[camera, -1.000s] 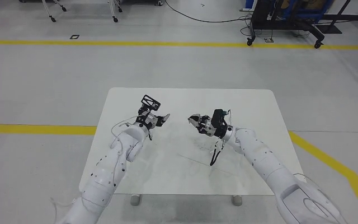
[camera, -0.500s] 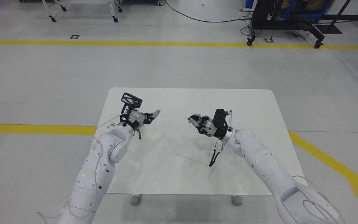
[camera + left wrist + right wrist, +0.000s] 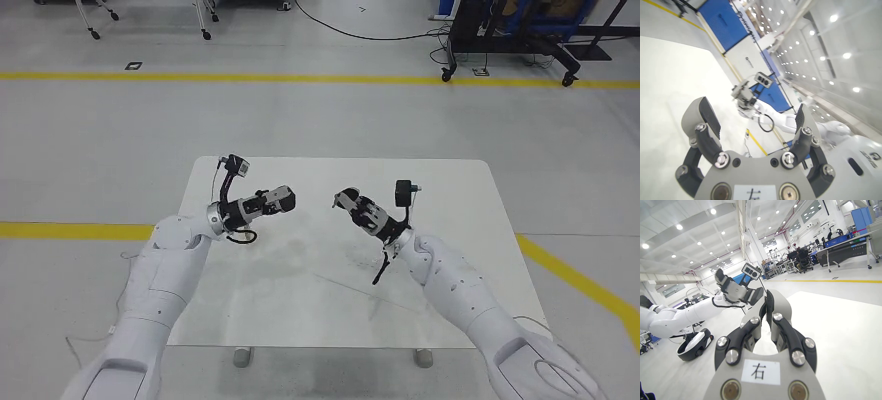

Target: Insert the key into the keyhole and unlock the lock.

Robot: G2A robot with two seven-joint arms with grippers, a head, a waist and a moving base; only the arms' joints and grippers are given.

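Note:
Above the middle of the white table (image 3: 440,290), my two grippers face each other with a small gap between them. My left gripper (image 3: 283,199) (image 3: 753,113) stands open, and nothing lies between its ribbed pads (image 3: 705,111). My right gripper (image 3: 342,200) (image 3: 765,306) is shut, pads pressed together, with nothing to be made out between them. The right wrist view has the open left gripper (image 3: 738,285) just beyond my right fingertips. In the left wrist view the right gripper (image 3: 741,92) sits farther off.
A black cable (image 3: 382,268) hangs from the right forearm over the table. The table's far edge (image 3: 340,160) borders open grey floor with a yellow line (image 3: 300,76). Wheeled frames (image 3: 510,45) stand far behind.
My left arm swung its elbow outward to the left, and its gripper now points sideways at the right gripper. The right wrist has turned slightly, lifting its camera.

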